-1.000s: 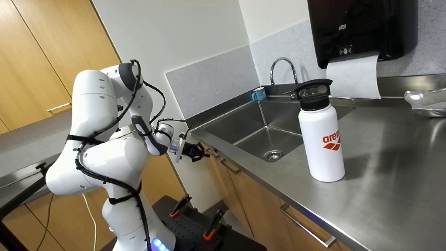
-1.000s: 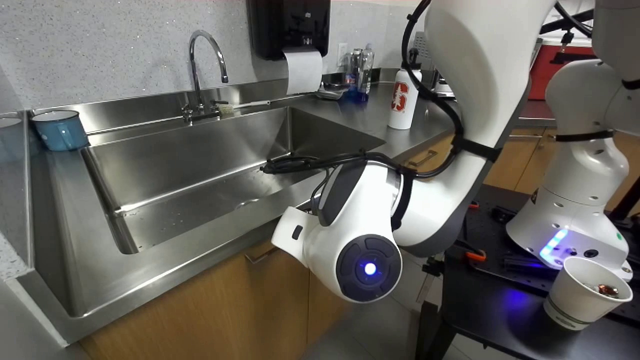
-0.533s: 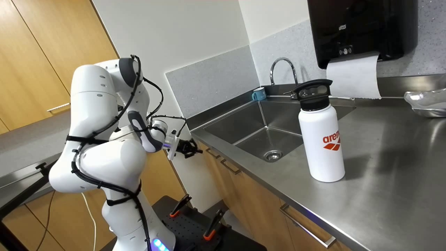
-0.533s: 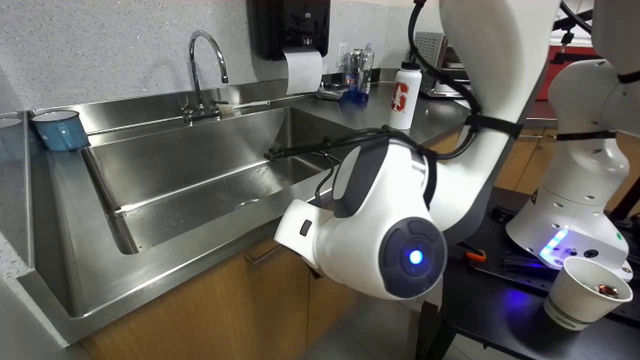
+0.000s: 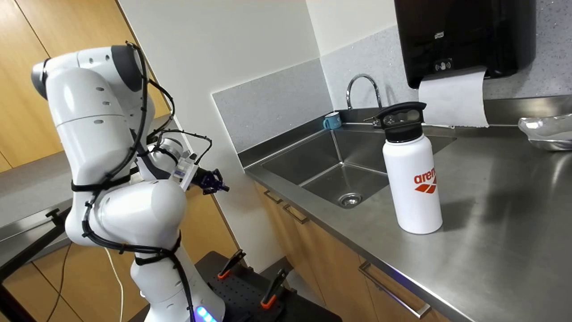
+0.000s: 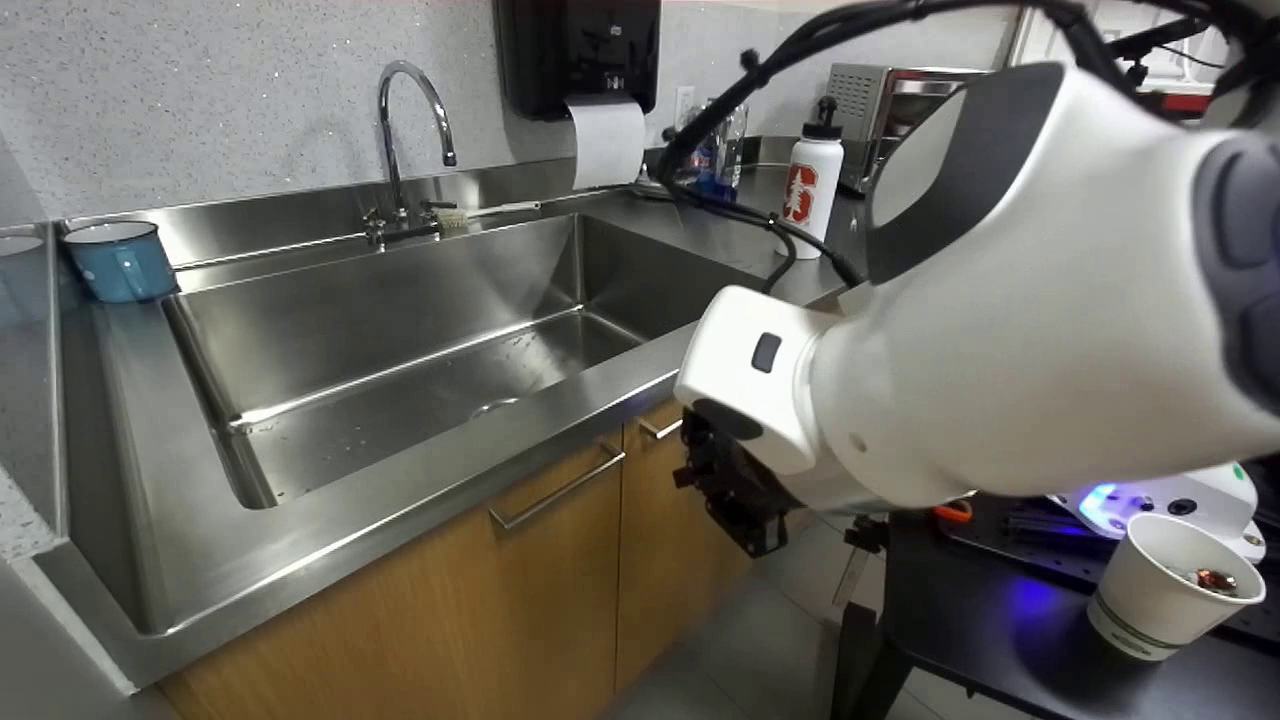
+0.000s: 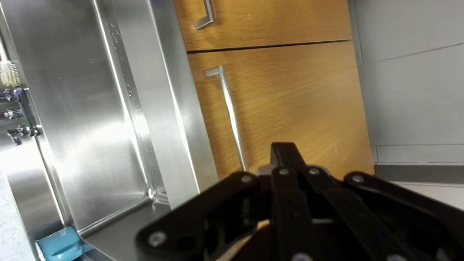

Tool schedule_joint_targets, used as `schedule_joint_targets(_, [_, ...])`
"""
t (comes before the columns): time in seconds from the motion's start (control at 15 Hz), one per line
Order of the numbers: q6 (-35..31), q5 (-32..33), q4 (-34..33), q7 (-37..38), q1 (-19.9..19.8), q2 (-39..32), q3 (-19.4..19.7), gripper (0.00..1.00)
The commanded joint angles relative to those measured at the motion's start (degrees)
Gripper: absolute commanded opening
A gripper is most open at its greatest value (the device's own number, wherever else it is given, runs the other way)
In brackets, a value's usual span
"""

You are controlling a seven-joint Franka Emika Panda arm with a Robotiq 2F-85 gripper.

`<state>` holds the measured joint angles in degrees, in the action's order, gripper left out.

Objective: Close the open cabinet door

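Note:
No cabinet door stands open in any view. The honey-brown lower cabinet door (image 7: 290,98) under the sink lies flush with its neighbour, with a thin dark seam between them. It has a silver bar handle (image 7: 231,112). The same cabinet door (image 6: 470,610) and handle (image 6: 560,490) show in an exterior view. My gripper (image 7: 288,154) is shut and empty, its fingertips together, pointing toward the cabinet fronts. In an exterior view the gripper (image 5: 223,187) hangs in the air with a gap to the cabinet doors (image 5: 290,237).
The steel counter edge (image 6: 400,540) and sink (image 6: 400,330) lie above the doors. A blue mug (image 6: 122,262) stands by the sink. A white bottle (image 5: 413,183) is on the counter. A paper cup (image 6: 1165,590) stands on the black robot stand (image 6: 960,650).
My arm has drawn back and slightly up, away from the cabinet fronts and counter edge. The gripper stays shut. The cabinet doors show no visible change.

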<state>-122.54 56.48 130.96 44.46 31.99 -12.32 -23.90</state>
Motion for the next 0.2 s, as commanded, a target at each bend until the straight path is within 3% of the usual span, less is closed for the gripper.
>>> schedule_joint_targets(0.0, [1.7, -6.2, 3.7, -5.9, -0.8, 7.6, -1.7, 0.0])
schedule_joint_targets(0.13, [2.3, -7.3, 4.0, -8.8, -0.8, 9.1, -1.8, 0.0])
